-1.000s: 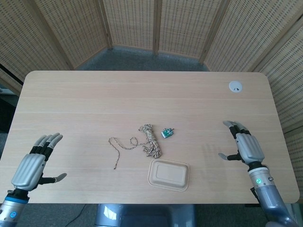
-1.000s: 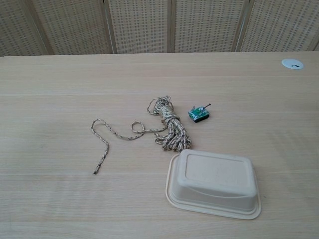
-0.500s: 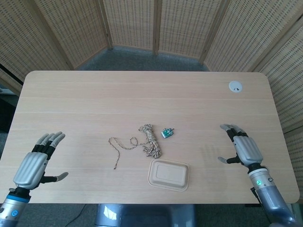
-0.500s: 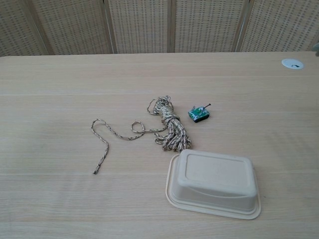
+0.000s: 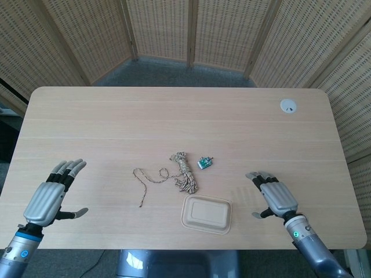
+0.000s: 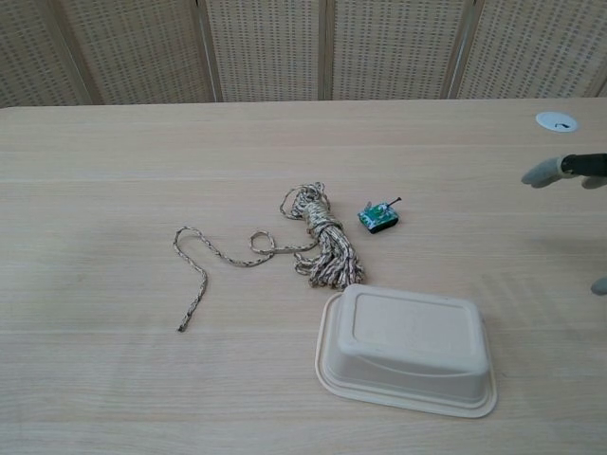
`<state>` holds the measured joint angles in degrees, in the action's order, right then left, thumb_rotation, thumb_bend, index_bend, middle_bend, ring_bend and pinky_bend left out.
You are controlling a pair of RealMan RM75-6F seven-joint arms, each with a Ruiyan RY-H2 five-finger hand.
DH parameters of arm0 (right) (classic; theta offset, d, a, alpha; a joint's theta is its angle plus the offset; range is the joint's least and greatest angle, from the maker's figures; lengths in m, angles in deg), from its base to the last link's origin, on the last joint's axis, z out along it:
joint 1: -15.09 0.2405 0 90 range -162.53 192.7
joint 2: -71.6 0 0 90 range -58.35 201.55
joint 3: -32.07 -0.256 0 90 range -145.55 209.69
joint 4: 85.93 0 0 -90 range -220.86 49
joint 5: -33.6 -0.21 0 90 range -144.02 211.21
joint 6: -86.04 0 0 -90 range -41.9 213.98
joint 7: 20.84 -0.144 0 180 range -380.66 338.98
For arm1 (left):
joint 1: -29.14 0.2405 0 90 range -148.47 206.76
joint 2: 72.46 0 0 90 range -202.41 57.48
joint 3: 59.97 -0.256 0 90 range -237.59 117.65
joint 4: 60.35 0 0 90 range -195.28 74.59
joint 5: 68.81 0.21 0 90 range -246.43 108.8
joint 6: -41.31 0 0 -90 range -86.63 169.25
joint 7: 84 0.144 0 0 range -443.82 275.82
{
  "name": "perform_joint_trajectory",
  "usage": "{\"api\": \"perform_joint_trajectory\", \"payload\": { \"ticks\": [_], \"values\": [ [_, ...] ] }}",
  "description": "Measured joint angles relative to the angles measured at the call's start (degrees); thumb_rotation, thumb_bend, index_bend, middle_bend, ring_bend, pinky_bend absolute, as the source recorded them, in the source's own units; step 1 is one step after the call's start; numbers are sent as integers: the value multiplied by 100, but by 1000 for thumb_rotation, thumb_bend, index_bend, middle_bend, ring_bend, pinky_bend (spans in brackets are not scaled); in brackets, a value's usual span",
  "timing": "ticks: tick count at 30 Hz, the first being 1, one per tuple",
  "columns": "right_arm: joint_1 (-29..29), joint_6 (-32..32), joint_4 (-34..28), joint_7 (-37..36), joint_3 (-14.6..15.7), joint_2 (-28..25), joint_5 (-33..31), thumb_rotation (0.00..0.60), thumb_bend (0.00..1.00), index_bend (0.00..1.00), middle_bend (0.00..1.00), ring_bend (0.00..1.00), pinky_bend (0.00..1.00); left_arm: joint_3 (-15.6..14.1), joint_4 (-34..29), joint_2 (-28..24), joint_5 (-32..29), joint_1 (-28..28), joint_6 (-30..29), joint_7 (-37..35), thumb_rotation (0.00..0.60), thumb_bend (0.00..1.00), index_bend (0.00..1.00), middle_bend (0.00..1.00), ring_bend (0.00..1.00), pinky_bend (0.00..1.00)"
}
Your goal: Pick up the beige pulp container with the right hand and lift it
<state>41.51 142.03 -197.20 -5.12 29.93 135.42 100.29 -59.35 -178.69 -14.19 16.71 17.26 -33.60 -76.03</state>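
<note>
While hovering above the table (image 5: 174,116) just right of the container (image 5: 207,214), right hand (image 5: 277,198) spread wide, grasping nothing, not touching it. Fingertips (image 6: 542,172) only just poking into the chest view's right edge. Container upside down near the front edge, beige, untouched. Rope (image 5: 183,171) bundled just behind it, loose tail trailing off left. Small green toy (image 5: 204,163) behind it too. Left hand (image 5: 47,198) far left of the container, released, fingers apart.

Readable text: none in either view.
White disc (image 5: 288,105) on the table: carries a small dark mark, possibly a symbol, too small to read.
Small green toy (image 6: 378,217): no legible lettering.
</note>
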Motion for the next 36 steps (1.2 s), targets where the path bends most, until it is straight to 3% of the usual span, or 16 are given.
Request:
{"api": "perform_joint_trajectory", "payload": {
  "ticks": [6, 12, 21, 36],
  "values": [
    [15, -73, 53, -94, 196, 108, 591, 600, 46, 0, 0, 0, 0, 6, -36, 4, -45, -42, 46, 83, 600, 141, 0, 0, 0, 0],
    [-11, -35, 138, 80, 347, 353, 780, 587, 30, 0, 0, 0, 0, 25, -33, 20, -66, -95, 90, 98, 600, 138, 0, 0, 0, 0],
    [41, -57, 185, 534, 428, 712, 742, 529, 1, 0, 0, 0, 0, 30, -19, 3, -93, -117, 92, 77, 600, 136, 0, 0, 0, 0],
    [136, -53, 431, 912, 471, 1440, 639, 522, 0, 0, 0, 0, 0, 7, -6, -42, -69, -107, 43, 26, 600, 134, 0, 0, 0, 0]
  ]
}}
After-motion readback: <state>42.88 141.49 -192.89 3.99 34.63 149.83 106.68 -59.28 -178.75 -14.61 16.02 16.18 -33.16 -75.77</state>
